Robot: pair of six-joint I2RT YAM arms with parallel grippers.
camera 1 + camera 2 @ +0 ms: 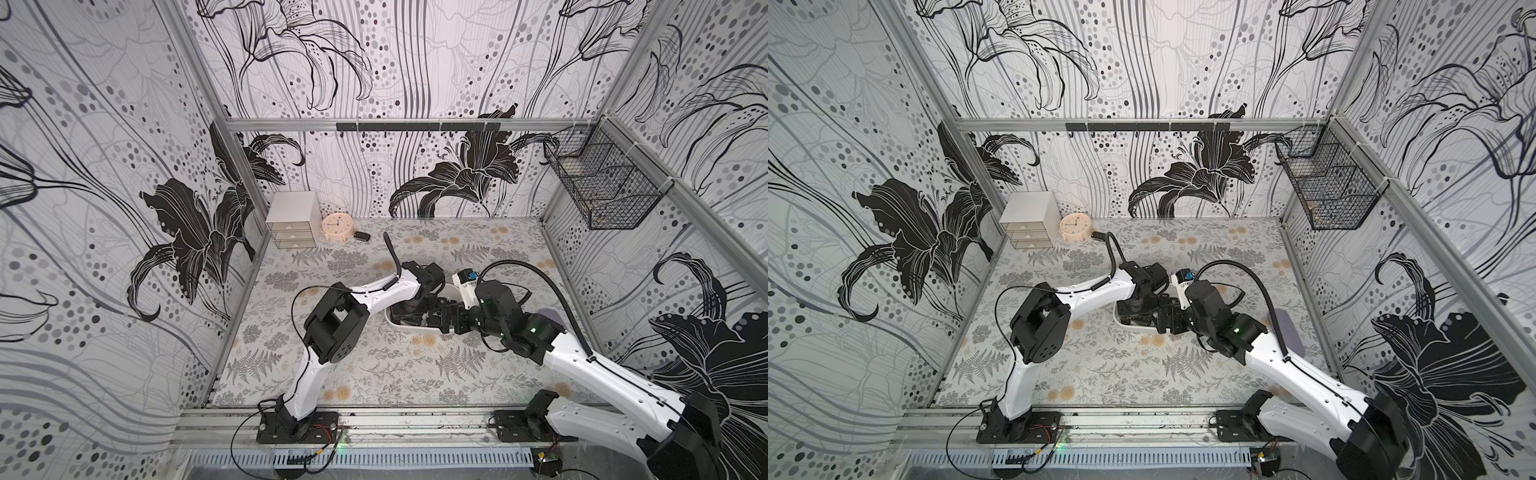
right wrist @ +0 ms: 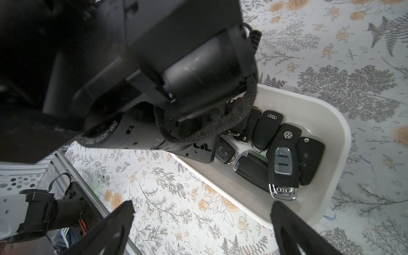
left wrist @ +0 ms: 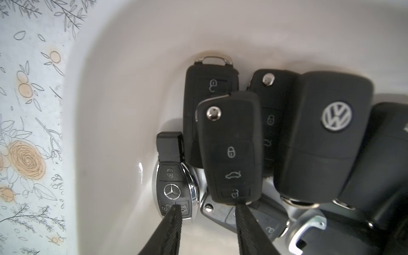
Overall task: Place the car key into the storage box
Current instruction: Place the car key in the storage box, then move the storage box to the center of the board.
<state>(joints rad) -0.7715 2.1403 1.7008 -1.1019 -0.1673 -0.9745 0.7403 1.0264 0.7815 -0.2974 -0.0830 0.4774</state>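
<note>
Left hand (image 3: 207, 206) ajar; right hand (image 2: 202, 205) wide open.

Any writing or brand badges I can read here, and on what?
"VW" badge: black key fob in the storage box.
Three-pointed star, no letters: chrome-edged fob.
Four rings, no letters: second black fob.
Arm's printed label and clock face: too blurred to read.

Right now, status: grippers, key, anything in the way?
Left gripper open, empty, down in the storage box. Right gripper open beside it. One car key lies by the clock, outside the box. No obstacle seen.
</note>
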